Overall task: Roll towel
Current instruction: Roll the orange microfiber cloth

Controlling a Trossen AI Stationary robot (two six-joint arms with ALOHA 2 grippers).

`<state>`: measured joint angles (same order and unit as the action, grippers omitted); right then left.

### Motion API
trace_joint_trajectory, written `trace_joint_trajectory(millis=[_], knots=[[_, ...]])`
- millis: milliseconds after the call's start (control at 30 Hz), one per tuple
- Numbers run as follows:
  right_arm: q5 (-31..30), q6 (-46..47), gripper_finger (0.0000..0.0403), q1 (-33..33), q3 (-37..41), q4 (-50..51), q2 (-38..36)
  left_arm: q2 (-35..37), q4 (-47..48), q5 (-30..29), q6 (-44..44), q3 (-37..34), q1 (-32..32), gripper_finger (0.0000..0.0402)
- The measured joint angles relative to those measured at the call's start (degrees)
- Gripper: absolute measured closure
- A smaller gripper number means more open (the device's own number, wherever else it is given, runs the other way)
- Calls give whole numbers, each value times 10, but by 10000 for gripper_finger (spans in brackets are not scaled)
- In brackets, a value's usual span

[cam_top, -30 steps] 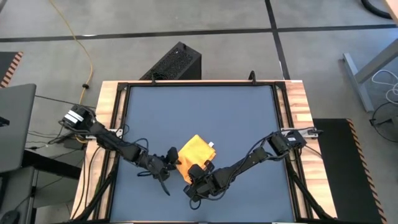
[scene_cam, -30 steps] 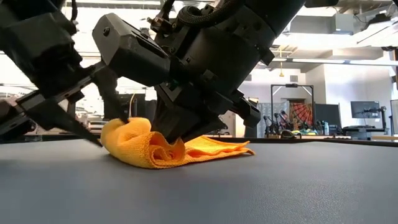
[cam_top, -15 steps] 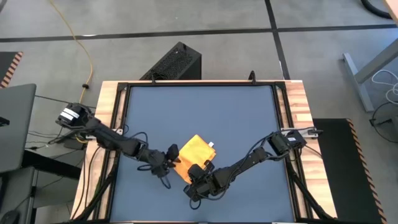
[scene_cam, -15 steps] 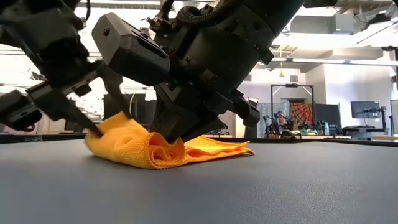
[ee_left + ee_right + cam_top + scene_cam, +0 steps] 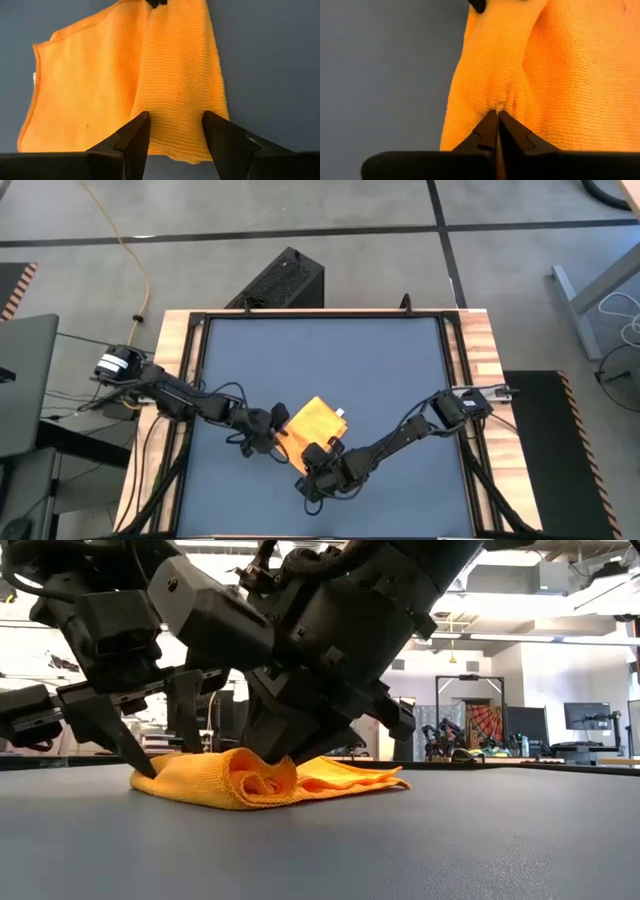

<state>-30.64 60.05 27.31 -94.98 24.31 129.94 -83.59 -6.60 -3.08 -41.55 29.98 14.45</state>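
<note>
right fingers: the right gripper (image 5: 496, 116) has its fingers pinched nearly together on a little pucker of the towel (image 5: 314, 427), right at its near edge, so it's grasping cloth, just a small nip of it.
left fingers: the left gripper (image 5: 174, 131) is spread apart, fingers straddling the towel's left edge, tips down at the cloth but nothing clamped between them.
towel: sits on the dark blue worktop (image 5: 380, 370) a bit near of centre, between the two grippers. Partly folded over on itself, with a bunched curl on the near side (clear in the low view) and a flat flap trailing off to the right. Tiny white tag (image 5: 340, 413) at the far right corner.
how it'll handle: my guess is light, floppy terry-type stuff, zero stiffness, not fragile, grippy rather than slick. It'll sag and bunch wherever it isn't supported.
where to grab: I'd take the same near edge at two spots, one per gripper, and pinch through the fold instead of a single layer, so the roll doesn't go lopsided.
</note>
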Motion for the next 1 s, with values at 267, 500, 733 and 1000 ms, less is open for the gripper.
trace_joint_trajectory(millis=[267,500,733,1000], knots=[[-4,-59,322,9,0,15,-56,0,15,28,35,0,-14,225],[-36,-210,297,35,0,-94,-59,0,17,32,53,0,-15,225],[-84,-317,264,42,0,-123,-16,0,19,42,68,0,-15,225],[-106,-321,203,31,-1,-65,-11,0,24,48,67,0,-16,225]])
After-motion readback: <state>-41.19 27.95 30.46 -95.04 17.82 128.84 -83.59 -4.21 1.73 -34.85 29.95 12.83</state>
